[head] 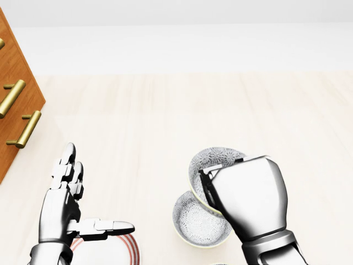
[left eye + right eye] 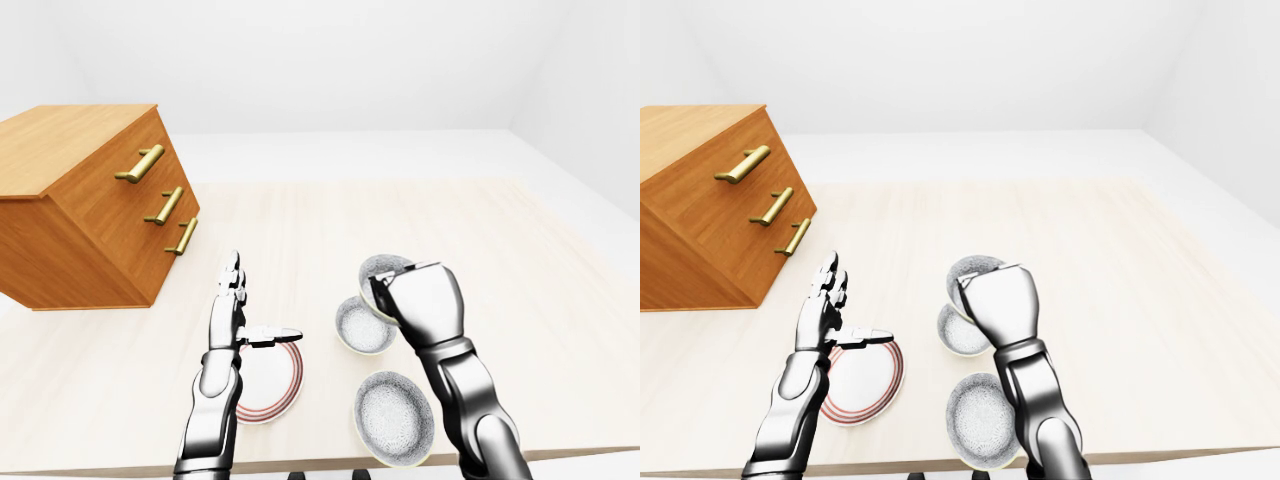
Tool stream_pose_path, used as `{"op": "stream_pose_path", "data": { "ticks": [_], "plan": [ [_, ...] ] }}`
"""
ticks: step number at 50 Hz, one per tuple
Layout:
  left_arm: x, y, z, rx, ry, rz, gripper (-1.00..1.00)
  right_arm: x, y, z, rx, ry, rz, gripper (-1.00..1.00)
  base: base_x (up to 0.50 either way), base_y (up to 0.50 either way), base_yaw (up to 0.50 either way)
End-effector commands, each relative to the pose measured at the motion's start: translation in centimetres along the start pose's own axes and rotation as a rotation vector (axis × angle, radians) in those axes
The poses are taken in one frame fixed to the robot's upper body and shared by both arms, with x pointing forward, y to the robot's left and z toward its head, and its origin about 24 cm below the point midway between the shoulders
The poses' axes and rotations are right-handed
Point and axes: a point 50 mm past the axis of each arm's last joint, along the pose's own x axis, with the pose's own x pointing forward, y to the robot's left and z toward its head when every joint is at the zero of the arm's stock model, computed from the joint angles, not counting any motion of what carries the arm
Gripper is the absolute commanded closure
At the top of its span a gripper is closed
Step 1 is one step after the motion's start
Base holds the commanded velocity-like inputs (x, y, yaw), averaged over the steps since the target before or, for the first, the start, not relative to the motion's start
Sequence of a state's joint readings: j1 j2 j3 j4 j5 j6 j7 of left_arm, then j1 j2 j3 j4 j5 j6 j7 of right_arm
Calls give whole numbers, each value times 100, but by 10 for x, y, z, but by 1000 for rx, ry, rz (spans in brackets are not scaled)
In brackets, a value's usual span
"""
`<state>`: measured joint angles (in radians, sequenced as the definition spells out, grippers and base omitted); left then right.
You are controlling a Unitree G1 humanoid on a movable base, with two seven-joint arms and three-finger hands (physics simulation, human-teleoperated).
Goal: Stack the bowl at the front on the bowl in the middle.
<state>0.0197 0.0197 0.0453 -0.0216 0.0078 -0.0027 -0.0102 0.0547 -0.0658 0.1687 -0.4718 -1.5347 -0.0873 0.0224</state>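
My right hand [image 1: 208,185] is shut on a grey patterned bowl [image 1: 212,161], fingers hooked over its rim. That bowl is tilted, its opening turned toward the view's left. Just below it on the pale wooden table [image 1: 165,110] sits a second patterned bowl [image 1: 194,225]; the held bowl overlaps its upper rim, and I cannot tell whether they touch. A third patterned bowl [image 2: 393,418] lies near the table's bottom edge in the left-eye view. My left hand [image 1: 91,196] is open, thumb spread out, above a plate.
A white plate with red rings [image 2: 268,388] lies under the left hand. A wooden chest of drawers with brass handles [image 2: 90,210] stands at the left. The table's near edge [image 2: 300,464] runs along the bottom of the eye views.
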Motion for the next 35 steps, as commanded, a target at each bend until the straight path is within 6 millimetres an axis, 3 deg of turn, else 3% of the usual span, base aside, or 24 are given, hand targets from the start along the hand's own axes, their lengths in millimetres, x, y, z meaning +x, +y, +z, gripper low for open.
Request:
{"op": "stream_pose_path", "data": {
  "ticks": [1, 35],
  "plan": [
    [0, 0, 0, -1, 0, 0, -100, -9, 6, 5, -5, -11, -10, 100, 0, 0, 0],
    [0, 0, 1, -1, -1, 1, -100, -17, 19, 19, -11, -68, 6, 100, 0, 0, 0]
  ]
}}
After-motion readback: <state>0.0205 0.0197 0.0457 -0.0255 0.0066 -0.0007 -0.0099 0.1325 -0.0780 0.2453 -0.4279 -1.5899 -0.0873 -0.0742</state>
